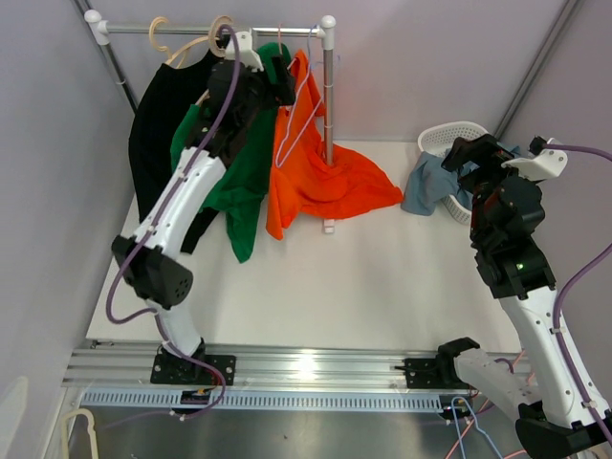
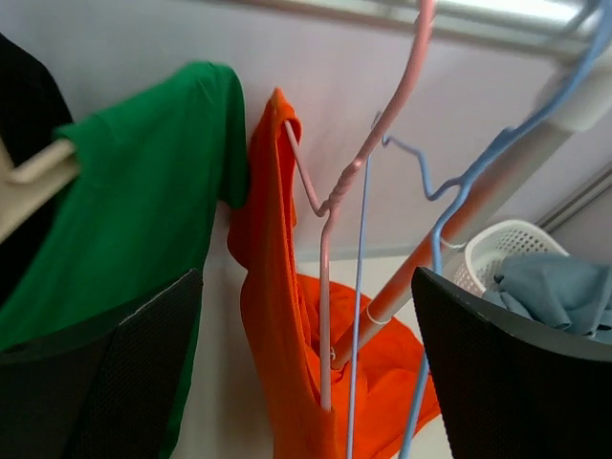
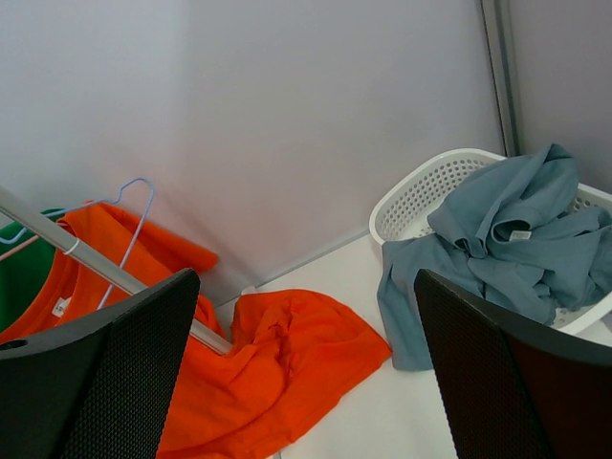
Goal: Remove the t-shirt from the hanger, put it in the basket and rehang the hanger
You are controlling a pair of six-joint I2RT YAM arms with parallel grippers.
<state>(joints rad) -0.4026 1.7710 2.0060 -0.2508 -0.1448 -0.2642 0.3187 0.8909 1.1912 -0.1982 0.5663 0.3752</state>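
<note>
Top cam: the orange t-shirt (image 1: 306, 182) hangs at the right end of the rack (image 1: 129, 29), next to a green shirt (image 1: 239, 182) and a black shirt (image 1: 158, 124). Its bottom half is spread out on the table (image 1: 363, 277) by the post. The left end effector (image 1: 279, 76) is up at the rail btw green and orange. The right end effector (image 1: 470, 158) hovers by the white basket (image 1: 442, 139), w/ a grey-blue garment (image 1: 430, 186) spilling out.

Left wrist: fingers (image 2: 105, 373) wide apart, nothing pinched. Orange tee is draped on a pink hanger (image 2: 330, 201), blue hanger (image 2: 449, 206) right beside it.

Right wrist: spread wide too, holding nothing; orange fabric and basket out front.
</note>
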